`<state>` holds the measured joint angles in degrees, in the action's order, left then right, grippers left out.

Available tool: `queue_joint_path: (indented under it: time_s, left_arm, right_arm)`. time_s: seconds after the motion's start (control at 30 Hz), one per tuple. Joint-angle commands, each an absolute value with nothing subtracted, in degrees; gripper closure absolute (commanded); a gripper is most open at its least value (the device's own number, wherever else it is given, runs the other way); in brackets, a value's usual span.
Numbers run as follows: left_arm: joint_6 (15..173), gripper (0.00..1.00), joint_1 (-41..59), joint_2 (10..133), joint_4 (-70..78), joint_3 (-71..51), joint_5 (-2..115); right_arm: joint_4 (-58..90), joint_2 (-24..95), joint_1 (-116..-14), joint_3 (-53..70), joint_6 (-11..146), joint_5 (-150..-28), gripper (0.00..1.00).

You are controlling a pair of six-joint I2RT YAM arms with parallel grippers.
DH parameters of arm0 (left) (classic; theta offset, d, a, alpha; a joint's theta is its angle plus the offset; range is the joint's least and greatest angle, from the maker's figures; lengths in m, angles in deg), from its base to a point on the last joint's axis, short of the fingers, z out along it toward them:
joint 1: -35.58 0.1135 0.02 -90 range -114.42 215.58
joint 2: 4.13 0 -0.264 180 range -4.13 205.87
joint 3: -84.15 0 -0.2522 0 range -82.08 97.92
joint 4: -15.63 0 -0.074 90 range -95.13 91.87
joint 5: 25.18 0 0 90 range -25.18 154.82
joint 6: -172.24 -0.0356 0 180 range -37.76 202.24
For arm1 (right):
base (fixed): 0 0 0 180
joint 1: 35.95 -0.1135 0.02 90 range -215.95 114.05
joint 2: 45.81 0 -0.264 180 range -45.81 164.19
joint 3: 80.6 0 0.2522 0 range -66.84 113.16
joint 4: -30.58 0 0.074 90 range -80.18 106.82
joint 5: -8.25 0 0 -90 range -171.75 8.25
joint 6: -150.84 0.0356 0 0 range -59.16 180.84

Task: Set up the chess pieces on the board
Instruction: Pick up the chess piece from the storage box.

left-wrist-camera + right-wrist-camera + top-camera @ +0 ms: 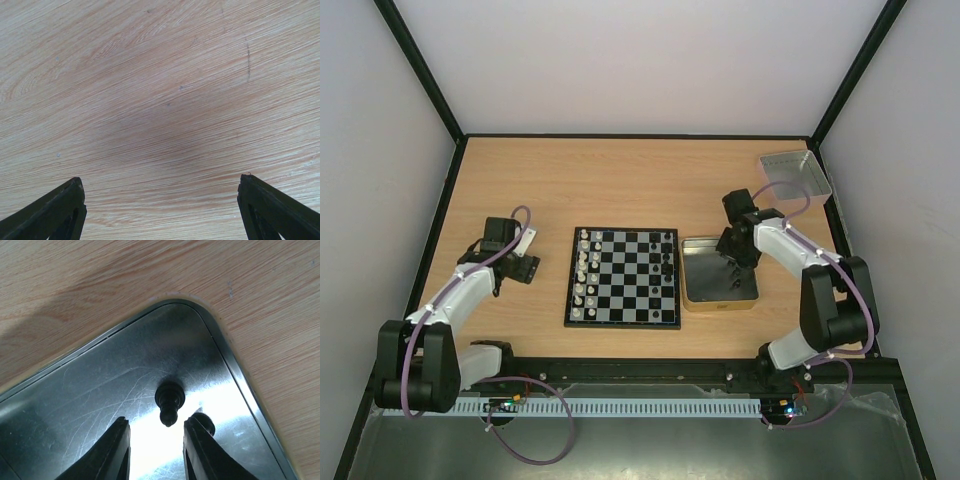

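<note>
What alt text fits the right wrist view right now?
The right gripper, jaws closing, hangs over a black piece near a corner of the tin. A second dark piece peeks out from behind one finger, and the table shows beyond the tin's rim.

Top view: bright, even, diffuse light; mild softness overall. Left wrist view: faint grey shadow at centre of table (pixel 160 50). Right wrist view: white glare on tin (pixel 90 395) floor at 6 o'clock; chess piece (pixel 169 402) slightly soft
</note>
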<state>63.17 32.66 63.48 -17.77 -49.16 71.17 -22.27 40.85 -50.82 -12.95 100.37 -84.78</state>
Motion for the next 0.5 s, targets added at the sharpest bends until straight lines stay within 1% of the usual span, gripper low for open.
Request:
queue_joint_path:
  time_s: [0.0,0.2,0.37,0.47]
  left_arm:
    - [63.0,0.17,32.9,62.1,-18.2,-49.7,70.7]
    - [63.0,0.17,33.0,61.7,-18.1,-49.7,70.6]
    - [63.0,0.17,33.1,61.5,-18.1,-49.7,70.5]
    - [63.0,0.17,33.1,61.5,-18.0,-49.7,70.5]
  right_arm:
    - [-20.7,41.9,-50.4,-13.8,101.9,-84.2,0.73]
    - [-18.8,43.3,-49.6,-14.6,103.1,-85.1,0.78]
    - [-18.1,44.6,-49.5,-15.1,103.5,-85.1,0.79]
    - [-17.7,44.5,-49.4,-15.7,103.7,-84.5,0.83]
